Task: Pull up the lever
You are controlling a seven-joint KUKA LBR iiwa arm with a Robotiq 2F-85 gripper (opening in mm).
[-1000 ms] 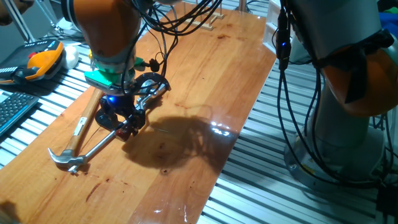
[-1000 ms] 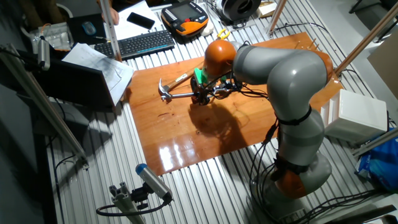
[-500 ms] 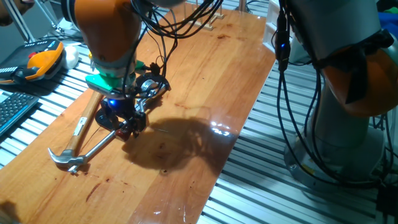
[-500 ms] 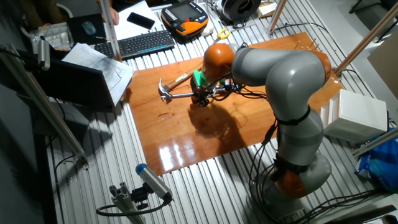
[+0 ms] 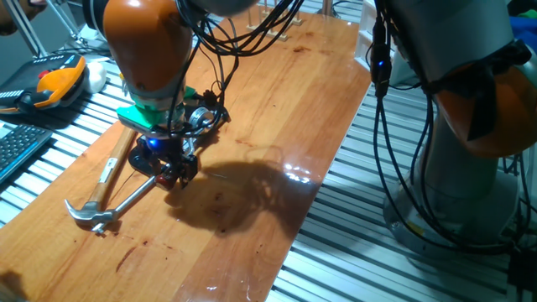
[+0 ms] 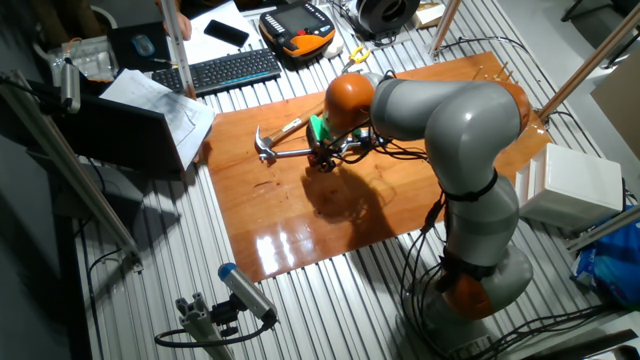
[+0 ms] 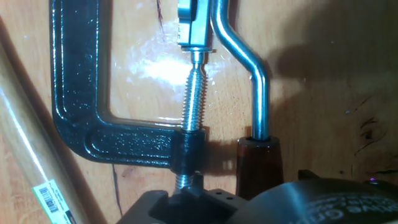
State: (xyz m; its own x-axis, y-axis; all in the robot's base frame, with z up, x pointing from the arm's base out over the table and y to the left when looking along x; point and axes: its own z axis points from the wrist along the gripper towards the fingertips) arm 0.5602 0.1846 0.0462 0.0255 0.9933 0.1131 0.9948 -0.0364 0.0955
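Note:
The lever (image 7: 256,74) is a bent silver arm with a reddish-brown tip (image 7: 258,163), hinged beside the threaded screw (image 7: 194,93) of a black C-shaped clamp (image 7: 74,81). In the hand view the tip runs down between my gripper's (image 7: 249,198) dark fingers (image 7: 186,204), which close in on both sides of it. In one fixed view my gripper (image 5: 170,165) sits low over the clamp (image 5: 205,116) on the wooden table (image 5: 277,126). The clamp's long steel rod (image 5: 134,195) points front-left. In the other fixed view the arm covers the clamp around the gripper (image 6: 322,160).
A wooden-handled claw hammer (image 5: 107,172) lies just left of the clamp, its handle (image 7: 25,143) close beside the black frame. A keyboard (image 6: 235,68), an orange teach pendant (image 5: 59,80) and papers (image 6: 160,105) lie beyond the table's left edge. Cables (image 5: 243,33) hang over the hand.
The hand has moved down a little. The clamp's black frame has stayed where it was. The hammer and rod lie where they were.

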